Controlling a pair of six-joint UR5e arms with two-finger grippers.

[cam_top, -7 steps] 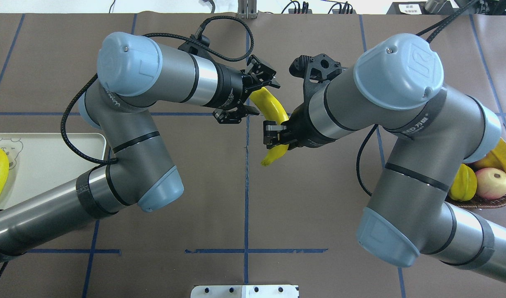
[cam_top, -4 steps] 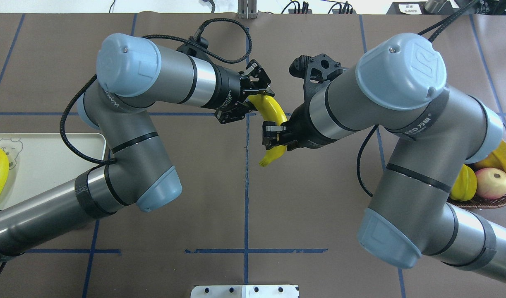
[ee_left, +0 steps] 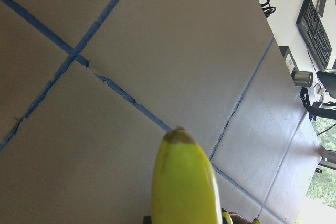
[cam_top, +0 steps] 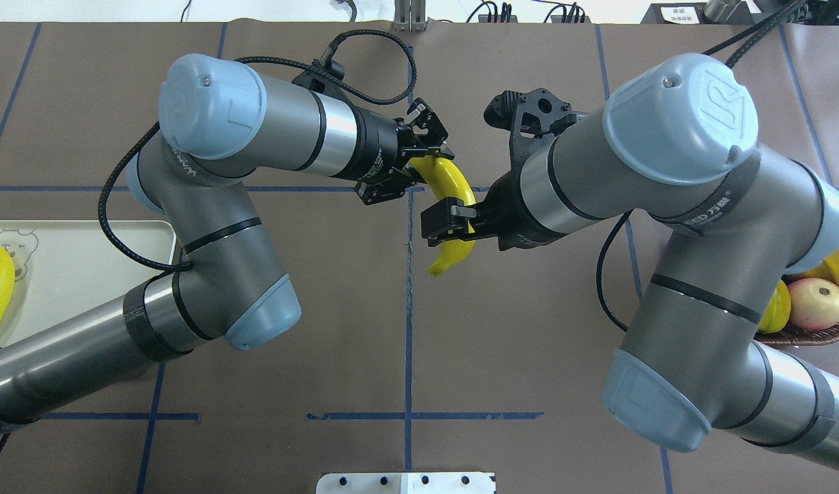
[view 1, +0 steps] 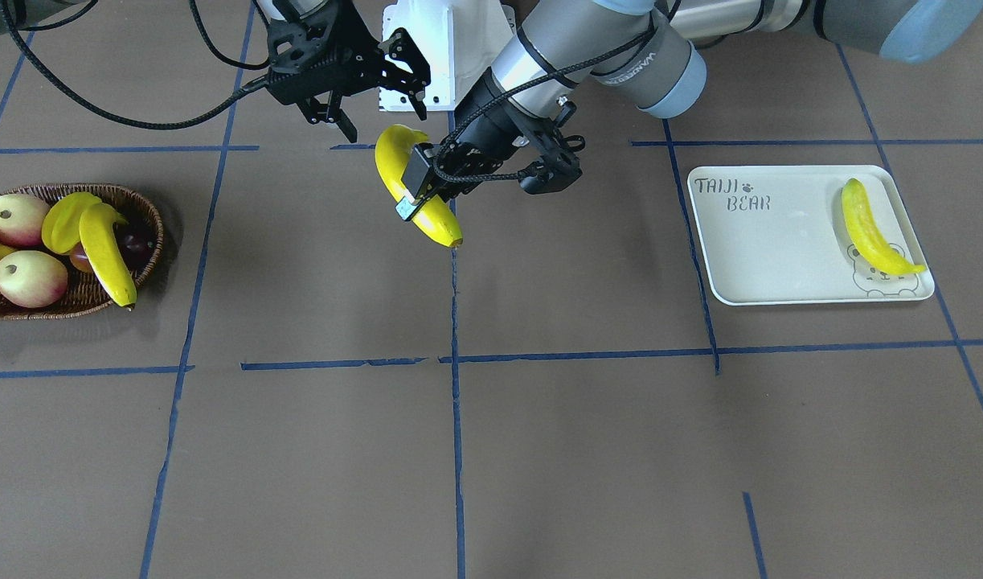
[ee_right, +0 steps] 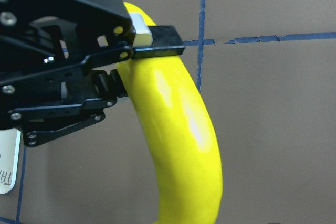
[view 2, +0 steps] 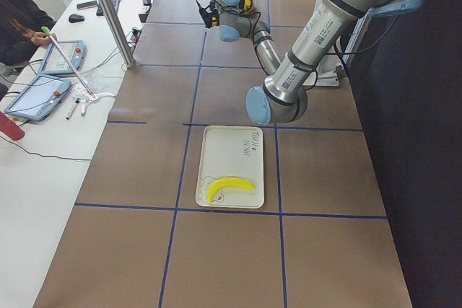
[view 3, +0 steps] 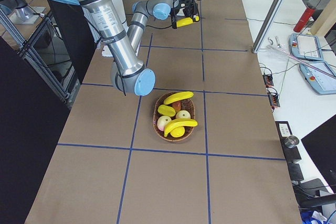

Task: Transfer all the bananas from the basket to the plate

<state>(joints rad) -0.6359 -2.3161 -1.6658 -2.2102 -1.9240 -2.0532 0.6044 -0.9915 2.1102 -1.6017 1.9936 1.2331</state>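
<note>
Above the table's (view 1: 539,450) bare middle, well clear of basket (view 1: 149,233) and plate (view 1: 764,265) edges, the left gripper (view 1: 420,186) clenches a banana (view 1: 439,225), while the right gripper (view 1: 385,112) stands released near its other end.

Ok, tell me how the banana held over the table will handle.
Probably stiff: the banana holds its curve, unsupported past the left end effector. Its glossy skin looks slippery, so it could pivot in that narrow grip.

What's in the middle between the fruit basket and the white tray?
In the front-facing view, a banana held above the table by the left gripper.
</note>
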